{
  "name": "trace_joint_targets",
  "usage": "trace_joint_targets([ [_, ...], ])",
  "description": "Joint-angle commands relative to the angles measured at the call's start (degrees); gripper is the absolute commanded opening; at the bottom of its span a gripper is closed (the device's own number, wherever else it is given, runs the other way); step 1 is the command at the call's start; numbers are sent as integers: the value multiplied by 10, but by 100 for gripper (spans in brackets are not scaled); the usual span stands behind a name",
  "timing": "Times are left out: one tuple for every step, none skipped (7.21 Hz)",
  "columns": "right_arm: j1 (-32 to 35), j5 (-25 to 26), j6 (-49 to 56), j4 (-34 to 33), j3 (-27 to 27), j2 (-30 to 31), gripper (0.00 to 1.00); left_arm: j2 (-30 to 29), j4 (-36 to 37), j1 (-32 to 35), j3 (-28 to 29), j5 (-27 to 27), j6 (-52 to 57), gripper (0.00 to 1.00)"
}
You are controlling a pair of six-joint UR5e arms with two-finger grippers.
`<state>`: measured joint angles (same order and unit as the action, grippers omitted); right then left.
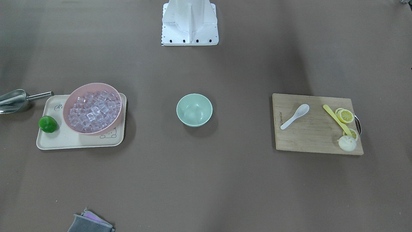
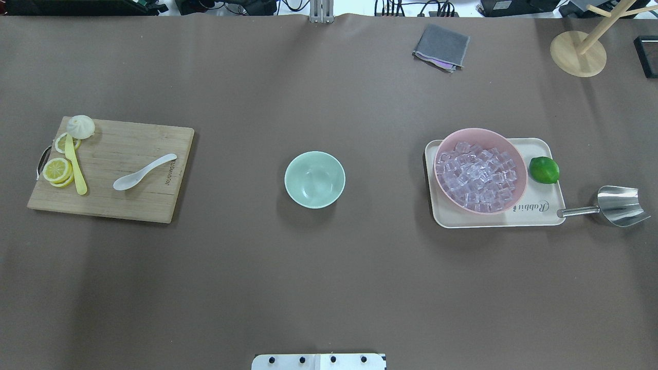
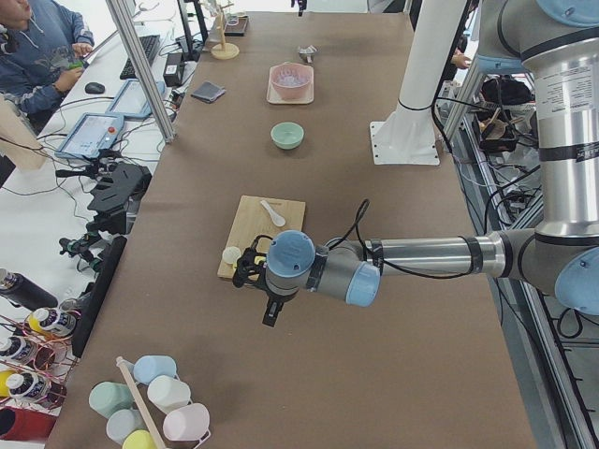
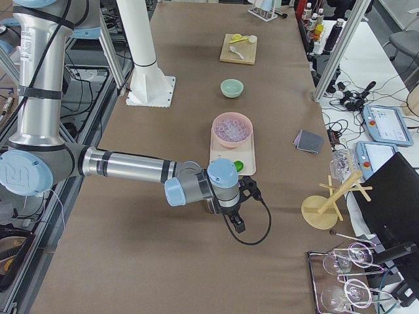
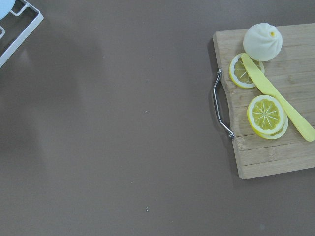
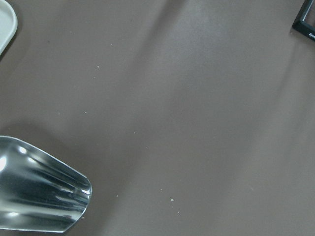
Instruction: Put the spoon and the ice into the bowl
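The white spoon [image 2: 144,171] lies on a wooden cutting board [image 2: 128,149] on the table's left. The mint-green bowl [image 2: 314,179] stands empty in the middle. The ice [image 2: 478,176], many clear cubes, fills a pink bowl [image 2: 516,154] on a cream tray [image 2: 534,210] on the right. My left gripper [image 3: 251,276] shows only in the exterior left view, hanging beyond the board's outer end; it is open. My right gripper [image 4: 247,191] shows only in the exterior right view, beside the tray's outer end; it is open too.
A steel scoop [image 2: 617,205] lies right of the tray, and a lime [image 2: 544,169] sits on it. A yellow utensil [image 2: 76,164], lemon slices [image 2: 56,169] and a white bun [image 2: 81,126] share the board. A grey cloth [image 2: 441,46] and a wooden stand [image 2: 578,51] are at the far edge.
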<state>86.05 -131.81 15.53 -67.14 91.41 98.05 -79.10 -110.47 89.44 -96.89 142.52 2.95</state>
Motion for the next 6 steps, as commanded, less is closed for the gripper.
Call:
trace_joint_targets([
  [0,-12,-1,0,0,0,100,0,-12,0,-6,-1,0,98],
  [0,-12,-1,1,0,-1,100,1,-50,-1,0,-2,-1,98],
  [0,-12,-1,0,-1,-1,100,4,-59,0,9,-3,0,98],
  [0,-10,2,1,-1,-1,100,4,-59,0,12,-5,-1,98],
  [0,-13,2,1,1,-1,100,4,-59,0,9,-5,-1,98],
  [0,-13,2,2,5,-1,100,4,-59,0,9,-5,0,98],
])
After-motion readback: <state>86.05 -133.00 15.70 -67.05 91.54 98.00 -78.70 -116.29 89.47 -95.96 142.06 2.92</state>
